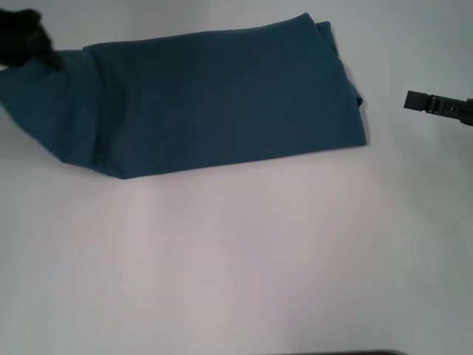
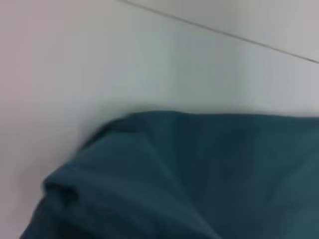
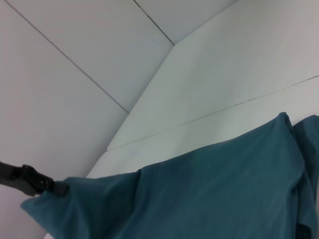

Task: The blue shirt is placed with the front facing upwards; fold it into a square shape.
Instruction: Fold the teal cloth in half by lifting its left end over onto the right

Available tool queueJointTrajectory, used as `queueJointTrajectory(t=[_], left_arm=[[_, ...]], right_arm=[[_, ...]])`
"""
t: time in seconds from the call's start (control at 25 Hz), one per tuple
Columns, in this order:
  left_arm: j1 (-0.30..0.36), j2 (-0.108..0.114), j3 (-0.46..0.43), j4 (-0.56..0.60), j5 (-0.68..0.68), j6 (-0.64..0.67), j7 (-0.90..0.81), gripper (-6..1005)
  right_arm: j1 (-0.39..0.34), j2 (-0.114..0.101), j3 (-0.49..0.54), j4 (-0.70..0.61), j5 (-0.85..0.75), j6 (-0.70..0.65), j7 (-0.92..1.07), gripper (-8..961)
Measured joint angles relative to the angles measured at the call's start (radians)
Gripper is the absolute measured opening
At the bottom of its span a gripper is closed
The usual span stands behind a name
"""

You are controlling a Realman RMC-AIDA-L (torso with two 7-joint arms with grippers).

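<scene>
The blue shirt (image 1: 222, 103) lies folded into a long band across the far half of the white table, with its print and collar hidden. My left gripper (image 1: 53, 61) is at the shirt's far left end, shut on a corner of the cloth and holding it raised. The right wrist view shows that gripper (image 3: 57, 187) pinching the corner of the shirt (image 3: 209, 194). The left wrist view shows folded cloth (image 2: 199, 174) close below and the white table above it. My right gripper (image 1: 411, 100) hangs to the right of the shirt, apart from it.
The white table (image 1: 236, 266) spreads out in front of the shirt. White wall panels (image 3: 99, 59) stand behind the table's far edge. A dark strip (image 1: 340, 353) shows at the near edge.
</scene>
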Motion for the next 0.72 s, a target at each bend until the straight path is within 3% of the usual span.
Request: queueJointTrajectory(t=[0.16,0.36,0.4,0.6,0.72], left_arm=[[-0.046,-0.038,0.004,-0.004,-0.052,0.017,0.005,67],[-0.138,-0.109,0.029,-0.005,-0.106,0.0,0.019,68],[-0.138,-0.109,0.029,-0.005,-0.106,0.0,0.019,68],[-0.228,-0.165,0.086,0.011,-0.107,-0.062,0.016,67],[-0.248,-0.176,0.124,0.038,-0.105,-0.101,0.01,67]], right_arm=[[0.003,0.0,-0.001,0.0,-0.012,0.0,0.0,830],[0.007,0.0,-0.001,0.0,-0.035,0.003,0.001,828],[0.007,0.0,-0.001,0.0,-0.035,0.003,0.001,828],[0.006,0.0,-0.001,0.0,-0.035,0.004,0.001,827],[0.006,0.003,-0.002,0.0,-0.035,0.004,0.002,826]])
